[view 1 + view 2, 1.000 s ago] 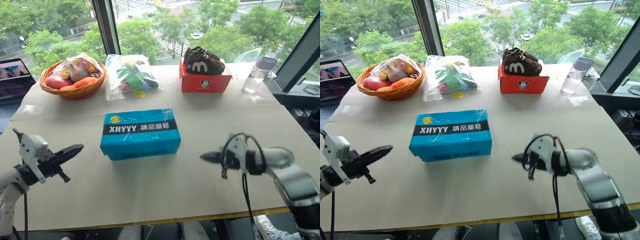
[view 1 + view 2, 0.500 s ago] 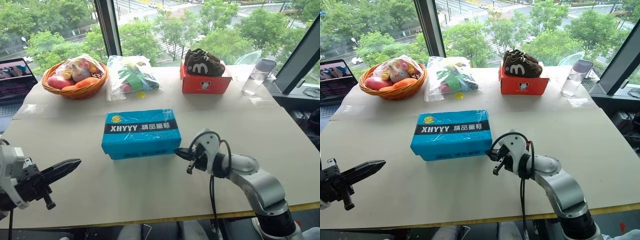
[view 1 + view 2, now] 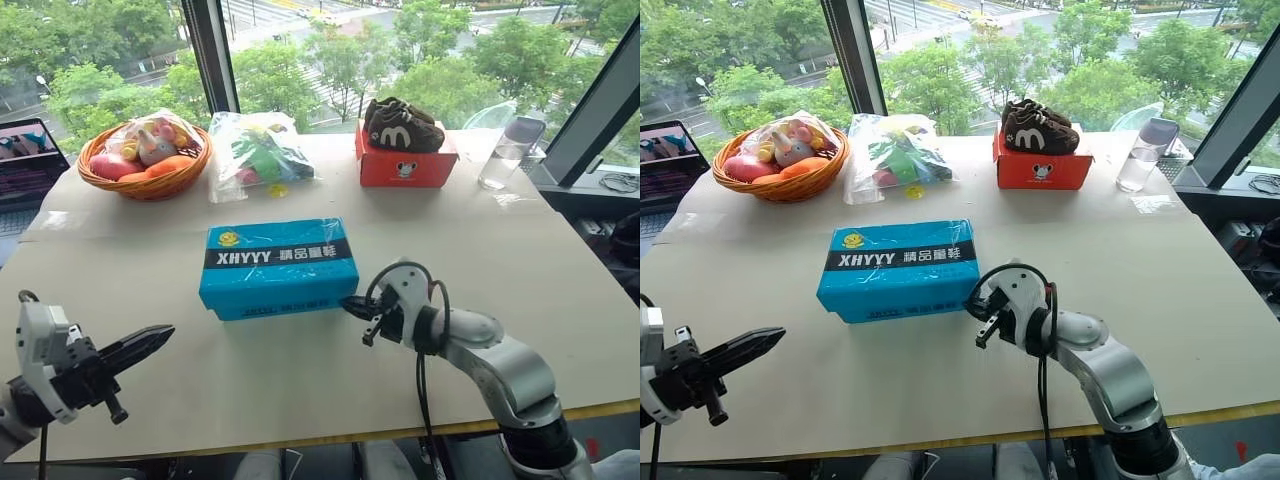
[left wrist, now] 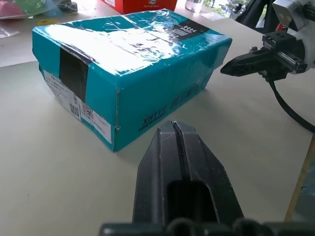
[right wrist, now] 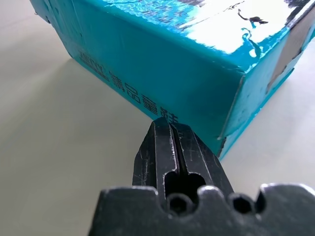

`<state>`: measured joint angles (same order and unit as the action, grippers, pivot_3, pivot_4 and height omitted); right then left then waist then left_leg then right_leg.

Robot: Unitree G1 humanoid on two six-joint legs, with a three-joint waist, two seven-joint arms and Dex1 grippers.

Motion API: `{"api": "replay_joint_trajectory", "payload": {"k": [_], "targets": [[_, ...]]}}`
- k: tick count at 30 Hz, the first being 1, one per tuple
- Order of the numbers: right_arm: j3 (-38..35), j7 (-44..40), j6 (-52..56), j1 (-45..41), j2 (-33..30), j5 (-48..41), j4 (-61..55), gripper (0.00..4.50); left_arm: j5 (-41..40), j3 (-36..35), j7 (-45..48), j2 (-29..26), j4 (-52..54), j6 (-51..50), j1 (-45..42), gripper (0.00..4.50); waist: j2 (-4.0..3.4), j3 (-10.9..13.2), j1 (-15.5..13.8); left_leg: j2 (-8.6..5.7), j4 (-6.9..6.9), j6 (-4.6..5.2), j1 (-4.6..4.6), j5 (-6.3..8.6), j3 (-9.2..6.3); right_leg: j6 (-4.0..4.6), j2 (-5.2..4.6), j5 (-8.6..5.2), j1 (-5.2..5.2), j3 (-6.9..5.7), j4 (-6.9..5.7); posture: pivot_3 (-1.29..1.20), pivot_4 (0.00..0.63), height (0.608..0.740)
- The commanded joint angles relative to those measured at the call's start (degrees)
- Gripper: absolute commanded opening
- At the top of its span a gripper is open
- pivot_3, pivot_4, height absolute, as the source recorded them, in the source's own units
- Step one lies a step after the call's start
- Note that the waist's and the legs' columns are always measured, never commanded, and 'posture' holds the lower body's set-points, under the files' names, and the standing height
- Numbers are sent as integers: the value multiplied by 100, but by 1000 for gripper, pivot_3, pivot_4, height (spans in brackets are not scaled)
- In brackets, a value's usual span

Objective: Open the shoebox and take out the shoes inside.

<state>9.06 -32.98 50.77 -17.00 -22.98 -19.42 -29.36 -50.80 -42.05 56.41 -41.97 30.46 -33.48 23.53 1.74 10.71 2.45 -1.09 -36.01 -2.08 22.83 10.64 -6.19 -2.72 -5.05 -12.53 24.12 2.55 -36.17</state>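
Shoebox (image 3: pixel 278 267) sits lid-down mid-counter (image 3: pixel 560 280), still unopened. Right claw (image 3: pixel 352 305), fingers pressed together, noses the box's front right corner; left claw (image 3: pixel 150 342), also together, hangs well apart. Risk: a closed tip shoves the unbraced box instead of lifting the lid.

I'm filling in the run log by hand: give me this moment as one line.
shoebox: lid closed, mid-table | right gripper: shut, at box's front right corner | left gripper: shut, clear of box | shoes: not out yet
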Motion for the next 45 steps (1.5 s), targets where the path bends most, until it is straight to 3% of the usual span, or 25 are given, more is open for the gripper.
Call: {"api": "replay_joint_trajectory", "payload": {"k": [1,10,17,21,29,35,40,45], "targets": [[-26,256,-328,-12,245,56,211,28,6,-6,-24,-104,-12,94,-100,0,4,-2,1,0,0,0,-1,0,0,0,1,0,0,0,-1,0,150,740],[-39,913,-1262,80,1033,416,1018,28,18,68,-46,-277,-98,44,-329,0,4,-3,6,5,2,0,-2,0,0,3,7,2,3,1,-2,0,150,740],[-277,1025,-1988,308,1492,314,1259,28,31,193,-48,-416,-223,37,-524,0,4,-3,11,6,3,0,-3,0,0,2,8,3,2,2,-2,0,150,740],[-481,901,-2144,351,1831,-199,935,28,86,262,2,-510,-281,41,-597,0,4,-3,18,8,7,0,-5,0,0,4,11,2,3,3,-1,0,150,740],[-665,865,-2047,35,1969,-716,621,28,112,341,23,-549,-348,36,-708,0,3,-2,25,9,9,0,-8,0,0,4,12,3,4,3,-2,0,150,740],[-619,977,-2016,-269,1850,-572,799,28,123,335,-2,-528,-310,35,-701,0,3,-2,19,10,11,0,-7,0,0,6,12,2,6,3,-1,0,150,740],[-8,437,-1878,-2389,875,319,1854,28,99,411,-133,-423,-212,46,-706,0,-17,11,81,8,2,-1,-3,-2,7,18,11,15,11,10,1,0,150,740],[84,396,-2507,-4383,1188,740,3684,28,125,584,-149,-405,-215,65,-778,0,-13,9,153,38,21,1,-21,-1,6,30,43,12,6,6,-4,0,150,740]]}}
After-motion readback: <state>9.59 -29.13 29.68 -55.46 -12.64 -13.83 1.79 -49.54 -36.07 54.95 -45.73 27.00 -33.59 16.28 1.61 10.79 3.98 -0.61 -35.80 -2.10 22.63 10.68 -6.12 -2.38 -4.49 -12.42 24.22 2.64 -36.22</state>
